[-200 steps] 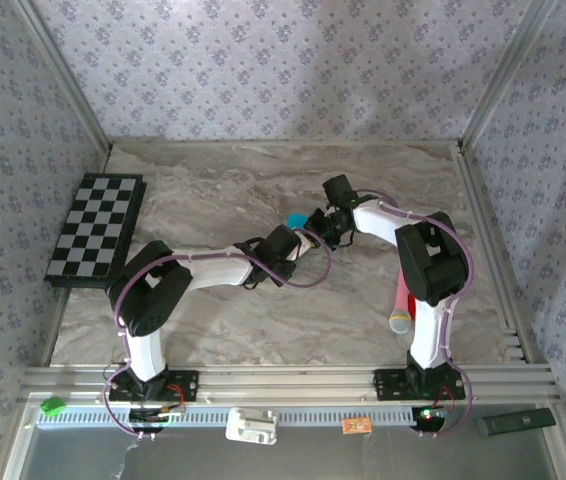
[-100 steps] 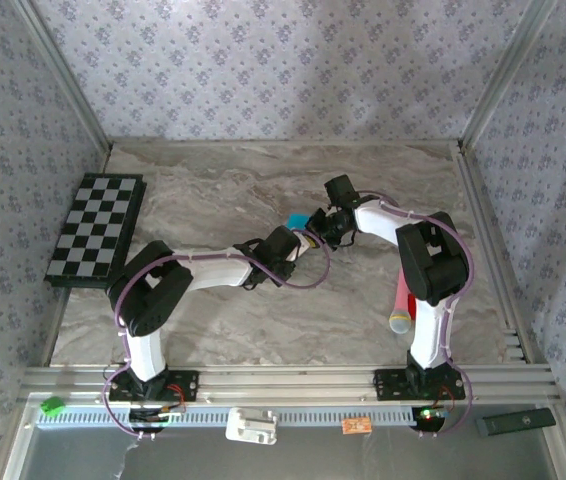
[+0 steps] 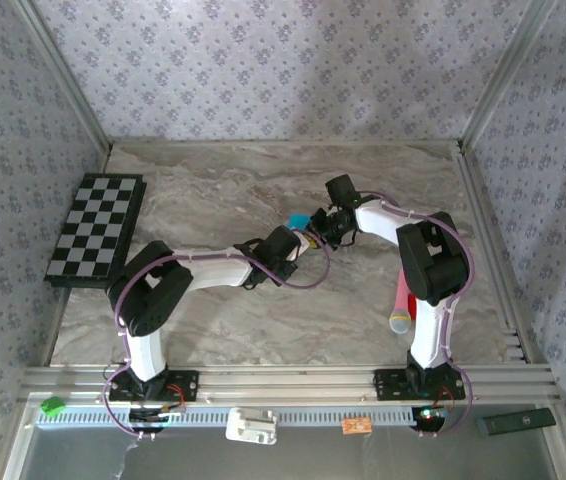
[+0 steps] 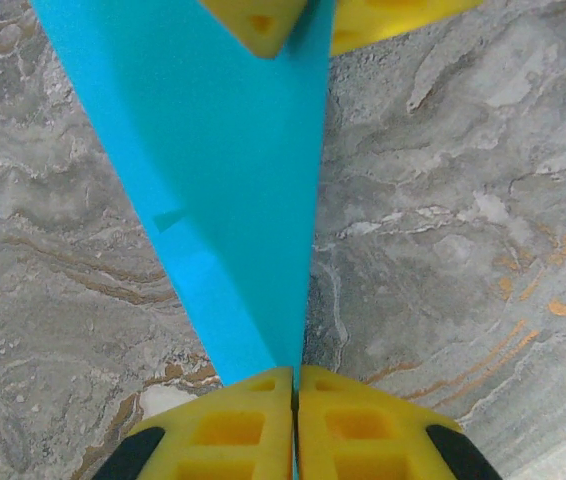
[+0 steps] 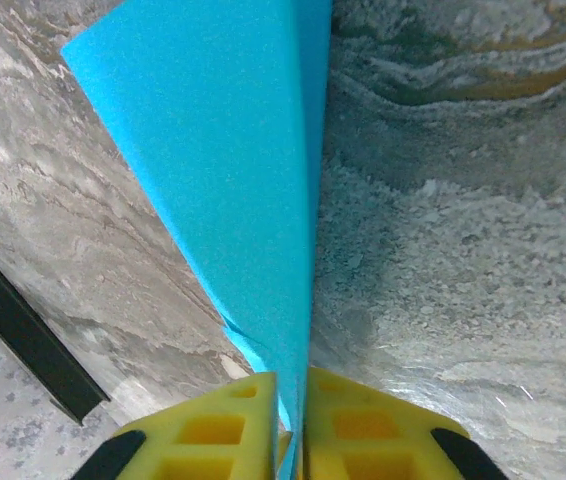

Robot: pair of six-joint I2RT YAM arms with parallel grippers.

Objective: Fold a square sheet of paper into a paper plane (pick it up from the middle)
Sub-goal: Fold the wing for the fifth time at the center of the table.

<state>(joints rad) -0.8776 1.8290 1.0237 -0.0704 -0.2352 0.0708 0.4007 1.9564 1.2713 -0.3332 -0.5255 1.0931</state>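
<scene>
The square sheet of paper (image 3: 296, 219) is a narrow, creased teal shape held off the marble table (image 3: 213, 320) at its middle, where both grippers meet. My left gripper (image 4: 295, 372) is shut on the paper's pointed end (image 4: 223, 180), its yellow fingers pressed together. In the top view it (image 3: 303, 238) comes in from the left. My right gripper (image 5: 291, 378) has its jaws slightly parted, and the paper (image 5: 233, 170) runs loosely through the narrow gap. In the top view the right gripper (image 3: 319, 228) faces the left one. Its yellow fingertips (image 4: 263, 20) show at the paper's far end.
A black-and-white checkered board (image 3: 96, 228) lies at the table's left edge. A pink-and-red stick with a yellowish end (image 3: 401, 305) lies beside the right arm. Patterned walls close in the table on three sides.
My left gripper has closed onto the paper. The right gripper's jaws have parted a little round it. Both arms have barely moved.
</scene>
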